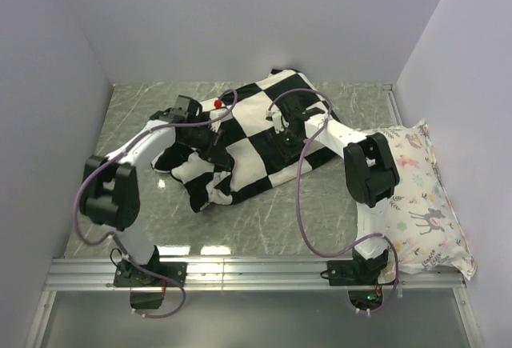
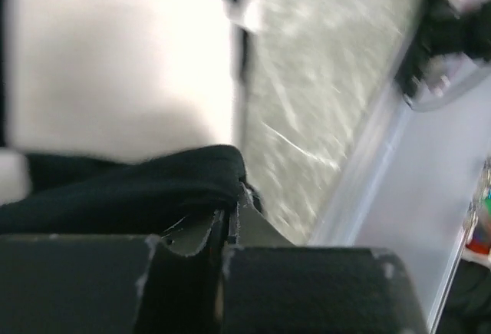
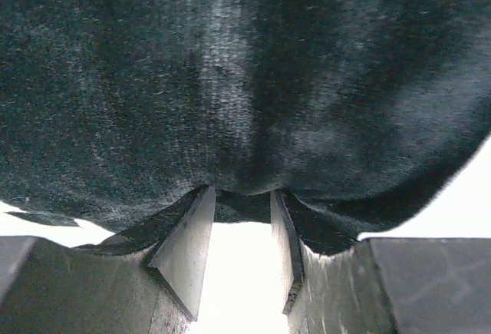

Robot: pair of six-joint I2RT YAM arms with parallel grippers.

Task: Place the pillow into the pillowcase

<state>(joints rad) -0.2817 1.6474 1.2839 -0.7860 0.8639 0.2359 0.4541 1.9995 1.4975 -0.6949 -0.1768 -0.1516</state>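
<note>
Checkered pillowcase (image 1: 260, 128) crumpled mid-frame on tabletop (image 1: 272, 212). At its left edge, left pincer (image 2: 228, 223) nearly closed, pinching black fabric. Toward its right, right pincer (image 3: 242, 197) narrow, over dark fold.

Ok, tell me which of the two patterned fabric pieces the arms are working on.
The black-and-white checkerboard pillowcase in the middle of the table, where both arms reach. The deer-print pillow lies aside at the right edge.

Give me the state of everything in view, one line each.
pillowcase: crumpled on the table, pinched by the left gripper.
left gripper: shut on a black fold of the pillowcase.
right gripper: partly open at pillowcase fabric.
deer-print pillow: lying at the table's right edge, untouched.
</note>
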